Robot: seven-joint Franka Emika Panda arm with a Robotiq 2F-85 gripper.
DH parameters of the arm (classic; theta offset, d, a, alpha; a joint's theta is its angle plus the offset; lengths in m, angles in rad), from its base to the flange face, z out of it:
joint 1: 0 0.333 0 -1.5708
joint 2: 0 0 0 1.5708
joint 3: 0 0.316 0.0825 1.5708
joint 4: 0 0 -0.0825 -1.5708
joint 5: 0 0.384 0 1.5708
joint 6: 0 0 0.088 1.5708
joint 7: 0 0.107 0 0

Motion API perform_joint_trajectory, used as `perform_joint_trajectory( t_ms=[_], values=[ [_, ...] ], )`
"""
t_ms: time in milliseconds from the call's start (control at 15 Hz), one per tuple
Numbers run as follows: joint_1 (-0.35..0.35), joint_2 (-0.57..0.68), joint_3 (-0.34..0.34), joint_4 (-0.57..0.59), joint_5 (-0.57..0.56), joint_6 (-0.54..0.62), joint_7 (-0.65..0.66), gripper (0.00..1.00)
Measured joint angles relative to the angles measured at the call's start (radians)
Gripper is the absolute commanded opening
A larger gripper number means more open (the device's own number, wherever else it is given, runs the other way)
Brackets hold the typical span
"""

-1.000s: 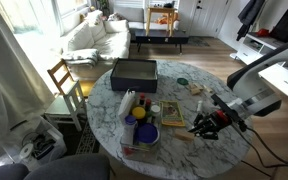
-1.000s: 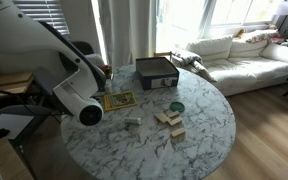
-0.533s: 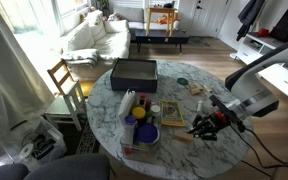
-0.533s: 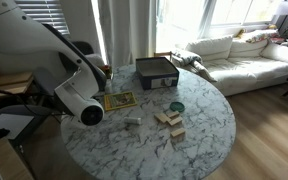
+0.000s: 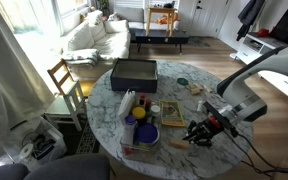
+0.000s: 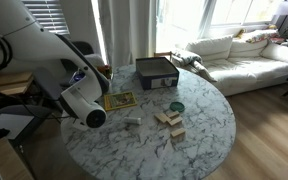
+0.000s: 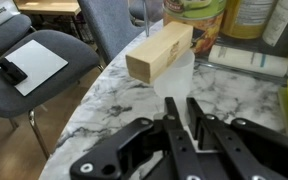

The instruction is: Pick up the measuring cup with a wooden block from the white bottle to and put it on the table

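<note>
The gripper (image 7: 181, 103) carries the thing under the wooden block: its fingers stand almost together, with only a thin slit between them, low over the table (image 7: 119, 100). Straight ahead of the fingertips, near but not touching, lies the wooden block (image 7: 160, 52), turned at a slant to the hand. It seems to rest on something pale and see-through that may be the measuring cup, though that cannot be told for sure. The white bottle (image 5: 127, 103) lies well beyond the block, far from the hand, and nothing can be made out lying on it. The step looks like lowering the held load to the table. To do it well, the fingers should stay closed until the load rests on the marble, or it will drop. The table's edge runs close beside the block, so the setting down should be gentle. Compared with the earlier exterior frames, the gripper (image 5: 202, 133) has dropped lower and taken the block along, while the other things on the table lie as they did.
</note>
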Motion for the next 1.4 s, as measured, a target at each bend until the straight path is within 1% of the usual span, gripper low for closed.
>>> perform_joint_trajectory(
  t_ms=[400, 733, 800, 1000, 1267, 1400],
  values=[
    [0.004, 0.046, 0.017, 0.033, 0.05, 0.0, -0.017, 0.04],
    [0.014, 0.073, 0.019, 0.051, 0.069, 0.0, -0.044, 0.04],
    [0.015, 0.075, 0.019, 0.053, 0.069, 0.0, -0.046, 0.34],
    [0.016, 0.075, 0.019, 0.054, 0.069, 0.001, -0.054, 0.55],
    [0.016, 0.075, 0.015, 0.055, 0.069, 0.001, -0.072, 0.86],
    [0.016, 0.074, 0.011, 0.056, 0.069, 0.001, -0.076, 0.98]
  ],
)
